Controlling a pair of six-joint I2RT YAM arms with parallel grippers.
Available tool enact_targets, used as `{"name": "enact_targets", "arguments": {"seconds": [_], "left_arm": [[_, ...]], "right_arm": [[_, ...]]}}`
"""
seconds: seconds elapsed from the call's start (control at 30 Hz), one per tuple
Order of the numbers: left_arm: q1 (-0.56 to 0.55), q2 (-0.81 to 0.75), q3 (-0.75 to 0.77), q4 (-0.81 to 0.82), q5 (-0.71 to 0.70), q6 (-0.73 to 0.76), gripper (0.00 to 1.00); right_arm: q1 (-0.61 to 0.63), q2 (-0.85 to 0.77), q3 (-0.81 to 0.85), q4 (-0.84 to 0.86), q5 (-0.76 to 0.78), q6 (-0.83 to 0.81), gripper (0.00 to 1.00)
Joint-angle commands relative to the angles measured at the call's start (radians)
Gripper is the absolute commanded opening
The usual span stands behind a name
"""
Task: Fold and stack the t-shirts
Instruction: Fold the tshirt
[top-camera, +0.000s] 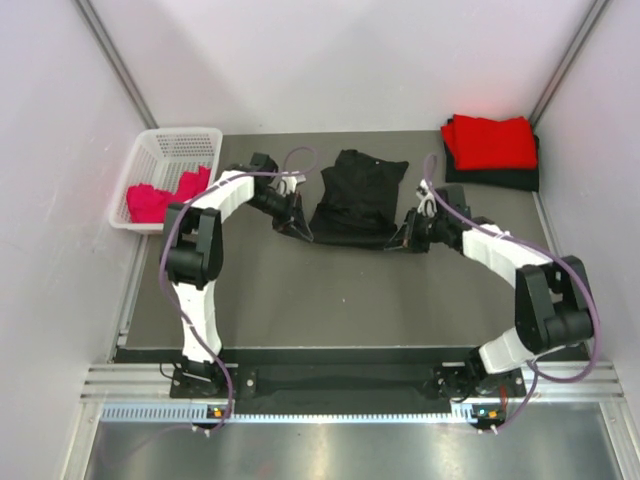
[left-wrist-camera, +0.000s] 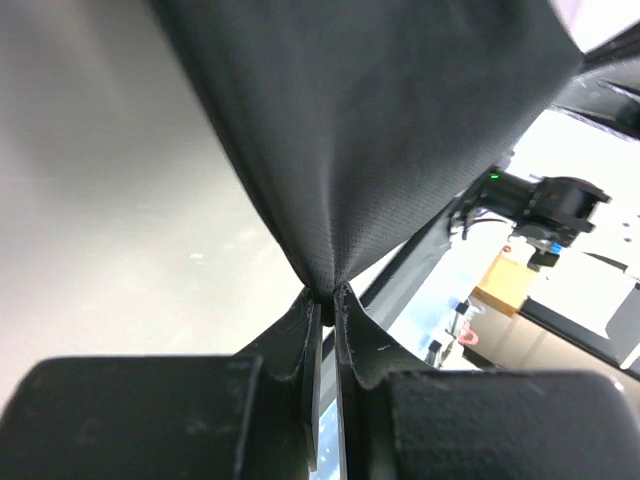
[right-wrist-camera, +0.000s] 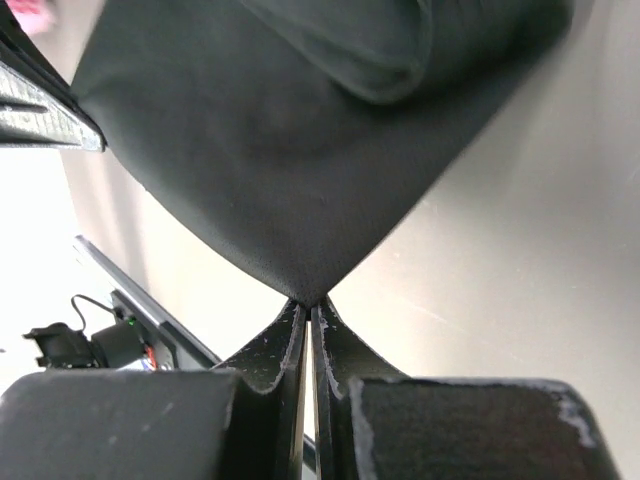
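A black t-shirt (top-camera: 358, 198) lies partly bunched on the grey table near the middle back. My left gripper (top-camera: 297, 228) is shut on its near left corner; the cloth (left-wrist-camera: 380, 130) fans out from the fingertips in the left wrist view. My right gripper (top-camera: 399, 243) is shut on its near right corner; the cloth (right-wrist-camera: 300, 150) stretches up from the jaws in the right wrist view. A folded red t-shirt (top-camera: 490, 142) lies on a folded black one (top-camera: 505, 178) at the back right. Pink-red t-shirts (top-camera: 165, 194) lie in the basket.
A white lattice basket (top-camera: 180, 147) stands at the back left, beside the left arm's elbow. White walls close in the table on the left, right and back. The dark table edge (top-camera: 340, 355) runs in front of the arm bases.
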Motion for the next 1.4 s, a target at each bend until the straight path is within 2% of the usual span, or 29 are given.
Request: {"name": "enact_targets", "arguments": {"seconds": [0.0, 0.33, 0.6, 0.9, 1.07, 1.17, 1.37], "left_arm": [[-0.010, -0.098, 0.042, 0.022, 0.056, -0.013, 0.00], [-0.072, -0.198, -0.002, 0.060, 0.069, -0.058, 0.00], [-0.075, -0.267, 0.012, 0.069, 0.049, -0.068, 0.00], [-0.075, -0.330, -0.050, 0.080, 0.015, -0.070, 0.00], [-0.072, -0.252, 0.025, 0.086, -0.011, -0.049, 0.00], [-0.069, -0.174, 0.126, 0.082, -0.025, -0.024, 0.00], [-0.044, 0.058, 0.372, 0.082, -0.066, 0.010, 0.00]], "right_arm": [[-0.031, -0.081, 0.068, -0.072, -0.027, -0.075, 0.00], [-0.034, -0.167, 0.125, -0.165, -0.008, -0.150, 0.00], [-0.040, -0.218, 0.149, -0.178, -0.005, -0.167, 0.00], [-0.067, -0.254, 0.114, -0.187, 0.005, -0.191, 0.00], [-0.081, -0.225, 0.105, -0.139, 0.005, -0.188, 0.00], [-0.107, -0.164, 0.144, -0.086, -0.001, -0.176, 0.00], [-0.146, 0.069, 0.281, 0.045, -0.021, -0.165, 0.00]]}}
